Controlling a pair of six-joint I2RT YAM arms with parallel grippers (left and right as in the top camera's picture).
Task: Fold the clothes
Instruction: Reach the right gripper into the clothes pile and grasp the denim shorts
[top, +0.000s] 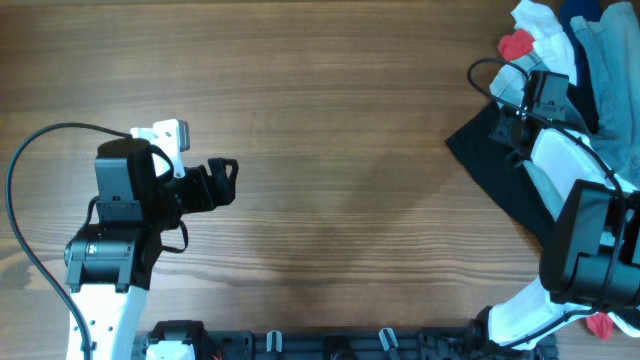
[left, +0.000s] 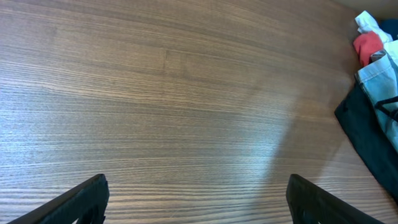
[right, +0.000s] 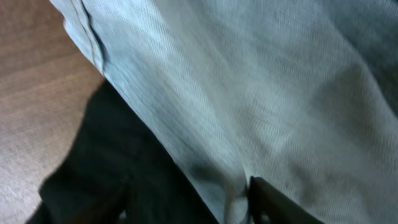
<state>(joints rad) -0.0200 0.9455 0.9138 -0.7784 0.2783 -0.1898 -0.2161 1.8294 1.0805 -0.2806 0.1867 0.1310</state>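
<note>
The counter (top: 340, 120) carried the clothing pile at the right end effector (right: 189, 199). The black garment (top: 490, 160) lay beneath one of its fingers. The denim shorts (right: 249, 93) lay directly beneath and ahead of it, overlapping the black cloth. The denim appeared soft, limp, fairly heavy and non-slippery, so a hold at the stitched seam edge was advisable. Cloth puckered against one finger, but whether it was gripped could not be determined. The left end effector (left: 198, 183) stood wide and empty, well apart from the shorts.

We see light blue denim shorts (right: 261, 93) filling most of the view, stitched hem (right: 87, 31) at upper left. Beneath lies a black garment (right: 118, 155) on a wooden table (right: 31, 93); a dark fingertip (right: 280, 202) touches the denim.
</note>
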